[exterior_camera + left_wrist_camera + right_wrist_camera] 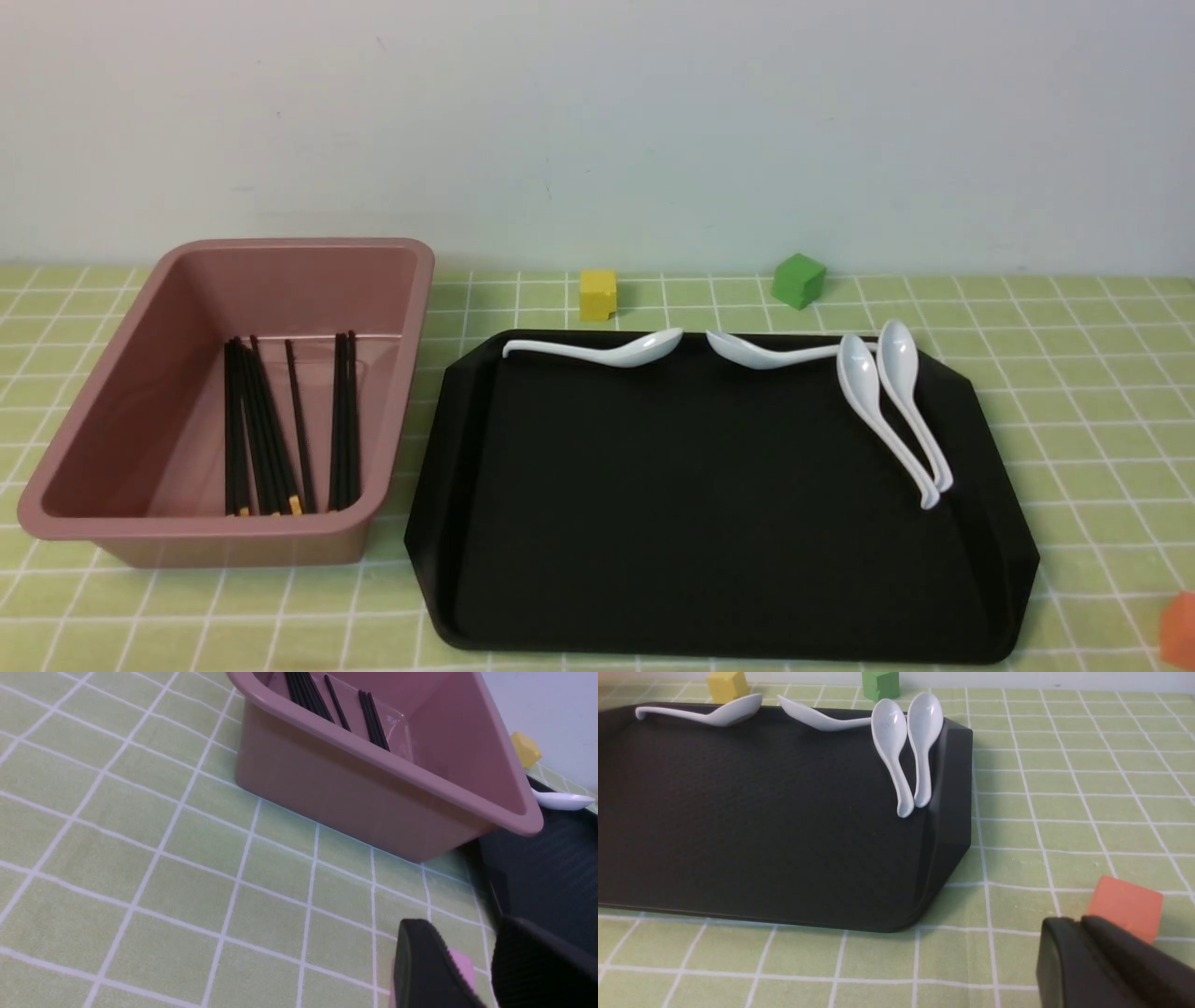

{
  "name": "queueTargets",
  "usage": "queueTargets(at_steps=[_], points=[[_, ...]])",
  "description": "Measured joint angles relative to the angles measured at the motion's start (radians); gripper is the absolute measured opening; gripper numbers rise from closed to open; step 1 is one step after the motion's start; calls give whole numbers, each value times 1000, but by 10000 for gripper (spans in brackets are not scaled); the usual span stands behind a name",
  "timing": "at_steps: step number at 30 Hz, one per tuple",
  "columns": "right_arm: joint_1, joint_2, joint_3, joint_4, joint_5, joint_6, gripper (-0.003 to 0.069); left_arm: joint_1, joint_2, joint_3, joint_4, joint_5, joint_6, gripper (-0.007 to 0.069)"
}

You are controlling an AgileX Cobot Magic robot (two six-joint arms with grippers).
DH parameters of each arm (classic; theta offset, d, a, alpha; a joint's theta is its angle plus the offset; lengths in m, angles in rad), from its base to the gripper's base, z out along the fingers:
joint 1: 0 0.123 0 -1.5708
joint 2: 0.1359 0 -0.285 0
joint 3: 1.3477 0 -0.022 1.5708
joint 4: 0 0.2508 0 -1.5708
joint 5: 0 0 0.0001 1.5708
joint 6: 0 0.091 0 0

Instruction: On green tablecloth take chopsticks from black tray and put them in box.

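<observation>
The thin black chopsticks (280, 429) all lie in the deep dusty-pink plastic box (112, 411) at the left, on the green checked tablecloth (1102, 392); right beside it, the flat black tray (709, 523) carries only four white ceramic spoons (887, 411) along its far and right edges; left jaws spread, right jaws look pressed together.

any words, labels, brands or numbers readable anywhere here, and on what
None: no readable text in any view.
The box, tray, spoons, yellow cube, green cube and orange cube show plain surfaces.
The chopsticks carry only gold bands, no lettering that can be made out.
The cloth has only a white grid.
</observation>
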Motion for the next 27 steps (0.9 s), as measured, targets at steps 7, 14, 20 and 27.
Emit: queueTargets(at_steps=[7,14,20,27], points=[[0,0,0,0,0,0,69,0,0,0,0,0,0,238],[0,0,0,0,0,0,76,0,0,0,0,0,0,238],[0,0,0,0,0,2,83,0,0,0,0,0,0,238],[0,0,0,0,0,2,85,0,0,0,0,0,0,238]])
